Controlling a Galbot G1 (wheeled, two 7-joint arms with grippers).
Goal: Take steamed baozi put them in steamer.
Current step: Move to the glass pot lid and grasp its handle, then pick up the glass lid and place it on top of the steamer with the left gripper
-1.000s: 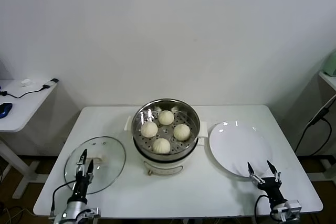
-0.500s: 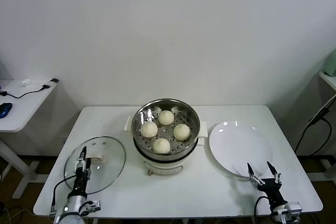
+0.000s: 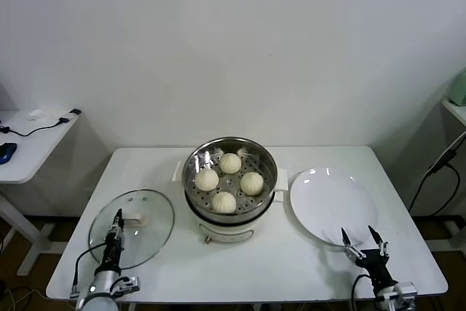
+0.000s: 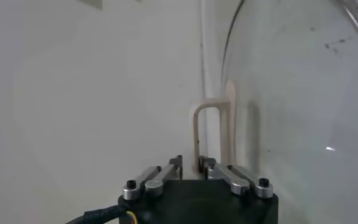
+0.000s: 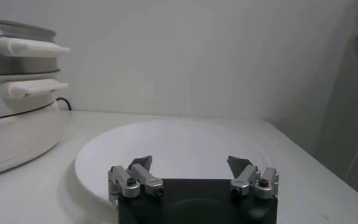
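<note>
The steamed baozi (image 3: pixel 229 181) were all four sitting on the perforated tray inside the steamer (image 3: pixel 231 213), which stood mid-table toward the back edge, so as far as I could judge the loading part looked done. Both arms were down at the front edge. The left gripper (image 3: pixel 116 225) hung over the near side of the glass lid (image 3: pixel 132 227) by the front-left corner, fingers partly open and still closing with a clear gap between them, nothing pinched, and the lid's white handle (image 4: pixel 212 133) stood just ahead of the tips, its long axis running straight away from them. The right gripper (image 3: pixel 357 240) sat at the near rim of the empty white plate (image 3: pixel 331 202) on the right side, fingers spread wide, holding nothing. The buns lay ahead and inward of both grippers, about equally far from each. Plenty of bare table (image 3: pixel 284 267) in front of the steamer for moving, I'd say; the lid and plate crowded the two sides.
</note>
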